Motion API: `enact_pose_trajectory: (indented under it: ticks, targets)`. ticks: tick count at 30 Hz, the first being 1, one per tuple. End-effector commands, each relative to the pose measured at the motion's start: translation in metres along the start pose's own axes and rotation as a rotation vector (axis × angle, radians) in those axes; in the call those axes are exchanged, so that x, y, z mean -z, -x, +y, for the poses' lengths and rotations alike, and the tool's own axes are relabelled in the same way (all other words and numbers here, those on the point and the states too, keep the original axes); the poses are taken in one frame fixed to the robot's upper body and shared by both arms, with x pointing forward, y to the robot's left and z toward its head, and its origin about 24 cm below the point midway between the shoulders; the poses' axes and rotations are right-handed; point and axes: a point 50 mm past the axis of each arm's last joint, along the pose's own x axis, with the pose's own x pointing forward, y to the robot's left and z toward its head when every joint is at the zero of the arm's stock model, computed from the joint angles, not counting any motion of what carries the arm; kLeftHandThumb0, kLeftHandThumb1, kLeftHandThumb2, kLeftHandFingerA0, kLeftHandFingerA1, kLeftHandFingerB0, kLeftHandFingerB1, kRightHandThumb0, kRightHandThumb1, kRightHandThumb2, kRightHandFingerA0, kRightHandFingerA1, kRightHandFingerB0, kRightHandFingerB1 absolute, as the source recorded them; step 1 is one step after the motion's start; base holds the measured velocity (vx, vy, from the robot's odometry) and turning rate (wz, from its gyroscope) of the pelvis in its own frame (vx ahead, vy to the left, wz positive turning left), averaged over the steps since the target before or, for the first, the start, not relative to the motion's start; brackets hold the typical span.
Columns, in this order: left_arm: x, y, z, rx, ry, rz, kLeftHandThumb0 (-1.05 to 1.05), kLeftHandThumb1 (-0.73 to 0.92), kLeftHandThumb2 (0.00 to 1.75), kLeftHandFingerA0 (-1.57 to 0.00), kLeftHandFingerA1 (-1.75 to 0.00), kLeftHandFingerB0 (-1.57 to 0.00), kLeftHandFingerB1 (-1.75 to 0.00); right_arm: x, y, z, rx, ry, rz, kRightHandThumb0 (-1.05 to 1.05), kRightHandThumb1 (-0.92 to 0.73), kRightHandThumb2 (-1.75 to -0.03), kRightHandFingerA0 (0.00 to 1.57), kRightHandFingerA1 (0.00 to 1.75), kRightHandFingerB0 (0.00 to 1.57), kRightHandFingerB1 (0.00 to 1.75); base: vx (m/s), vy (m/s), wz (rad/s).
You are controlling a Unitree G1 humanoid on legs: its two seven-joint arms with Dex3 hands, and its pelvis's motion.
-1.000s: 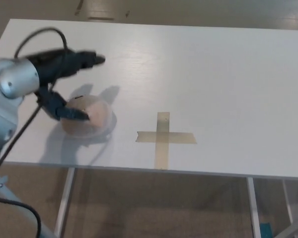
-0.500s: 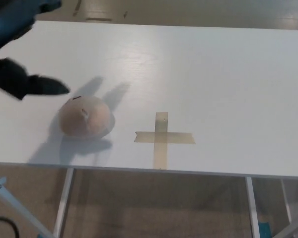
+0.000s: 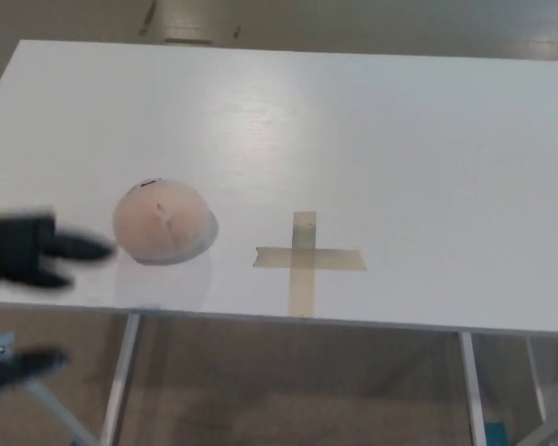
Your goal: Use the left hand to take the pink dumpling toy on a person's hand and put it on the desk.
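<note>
My left hand [image 3: 33,251] sits at the left margin of the view, over the near left part of the desk [image 3: 400,139], blurred dark, with its fingers [image 3: 79,248] spread apart and holding nothing; one fingertip points toward the toy but stops just short of it, not touching. The pink dumpling toy [image 3: 163,221] rests on the desk near the front edge, toward the left end, dome side up, its flat base on the white surface. A small dark mark shows near its top on the far side, too small for me to read as any letter or label, and a faint crease runs down the middle of the dome. To the toy's right, apart from it, a cross of tan tape [image 3: 307,258] is stuck flat on the desk, its long strip reaching toward the front edge; I see no writing on it. The desk top is plain white, with no brand or text that I can make out. Below the front edge a pale desk leg [image 3: 123,372] shows against the floor [image 3: 298,390]. My right hand does not appear anywhere in the view.
</note>
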Motion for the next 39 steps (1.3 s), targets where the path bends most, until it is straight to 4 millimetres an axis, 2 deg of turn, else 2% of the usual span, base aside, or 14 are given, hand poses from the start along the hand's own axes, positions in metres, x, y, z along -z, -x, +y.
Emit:
enact_pose_trajectory:
  ticks: [1,3,4,5,9,10,19,20,21,22,24,35,36,39]
  targets:
    - [-0.002,0.102,-0.064,0.307,0.260,-0.068,-0.22,0.57,0.57,-0.69,-0.51,-0.66,-0.46,0.058,0.009,-0.023,0.045,0.107,0.135,-0.33,-0.61,-0.57,0.71,0.48,0.61,0.45,0.00,0.000,0.00]
    - [0.015,0.104,-0.077,0.349,0.279,0.025,-0.24,0.57,0.57,-0.69,-0.50,-0.65,-0.45,0.064,0.010,-0.023,0.047,0.120,0.146,-0.34,-0.60,-0.58,0.71,0.49,0.62,0.46,0.00,0.000,0.00]
    - [0.035,0.099,-0.089,0.380,0.279,0.128,-0.32,0.45,0.80,-0.65,-0.63,-0.55,-0.56,0.067,0.011,-0.024,0.038,0.125,0.139,-0.32,-0.62,-0.57,0.74,0.49,0.63,0.45,0.00,0.000,0.00]
    - [0.039,0.099,-0.091,0.387,0.276,0.149,-0.32,0.45,0.80,-0.65,-0.63,-0.55,-0.56,0.068,0.011,-0.025,0.035,0.126,0.137,-0.32,-0.62,-0.57,0.74,0.49,0.63,0.45,0.00,0.000,0.00]
    - [0.112,0.098,-0.134,0.402,0.263,0.527,-0.40,0.47,0.85,-0.61,-0.61,-0.46,-0.53,0.088,0.018,-0.032,0.029,0.166,0.168,-0.33,-0.64,-0.59,0.76,0.51,0.61,0.45,0.00,0.000,0.00]
    - [0.122,0.099,-0.140,0.402,0.257,0.583,-0.41,0.58,0.57,-0.62,-0.43,-0.54,-0.39,0.093,0.019,-0.033,0.030,0.172,0.178,-0.33,-0.64,-0.59,0.76,0.51,0.61,0.45,0.00,0.000,0.00]
    - [0.203,0.102,-0.194,0.540,0.179,1.058,-0.53,0.76,0.63,-0.33,-0.33,-0.23,-0.29,0.129,0.033,-0.039,0.042,0.164,0.249,-0.37,-0.64,-0.60,0.79,0.53,0.62,0.46,0.00,0.000,0.00]
    - [0.208,0.107,-0.197,0.544,0.173,1.100,-0.53,0.76,0.63,-0.33,-0.33,-0.23,-0.29,0.131,0.034,-0.039,0.042,0.159,0.251,-0.37,-0.64,-0.60,0.79,0.53,0.62,0.46,0.00,0.000,0.00]
    - [0.213,0.116,-0.204,0.555,0.192,1.151,-0.33,0.60,1.13,0.00,-0.46,0.00,-0.48,0.133,0.034,-0.038,0.043,0.155,0.252,-0.36,-0.63,-0.59,0.79,0.53,0.64,0.47,0.00,0.000,0.00]
    - [0.217,0.127,-0.213,0.578,0.235,1.207,-0.74,0.78,1.08,-0.14,-0.45,0.00,-0.28,0.134,0.035,-0.040,0.049,0.149,0.252,-0.36,-0.63,-0.59,0.79,0.53,0.64,0.47,0.00,0.000,0.00]
    - [0.217,0.131,-0.221,0.602,0.268,1.228,-0.82,0.82,1.12,-0.08,-0.38,-0.07,-0.18,0.133,0.035,-0.043,0.058,0.148,0.248,-0.37,-0.63,-0.59,0.79,0.53,0.65,0.48,0.00,0.000,0.00]
    - [0.220,0.124,-0.220,0.607,0.280,1.200,-0.79,0.78,1.10,-0.17,-0.46,0.00,-0.21,0.117,0.029,-0.044,0.063,0.126,0.204,-0.35,-0.62,-0.59,0.79,0.54,0.65,0.48,0.00,0.000,0.00]
    - [0.220,0.122,-0.219,0.603,0.284,1.194,-0.73,0.92,0.72,-0.18,-0.30,-0.04,-0.17,0.115,0.028,-0.044,0.070,0.123,0.200,-0.35,-0.62,-0.59,0.79,0.54,0.65,0.48,0.00,0.000,0.00]
    - [0.221,0.116,-0.219,0.599,0.291,1.180,-0.79,0.79,0.99,-0.13,-0.39,-0.06,-0.21,0.112,0.027,-0.043,0.081,0.116,0.193,-0.35,-0.62,-0.59,0.79,0.55,0.65,0.48,0.00,0.000,0.00]
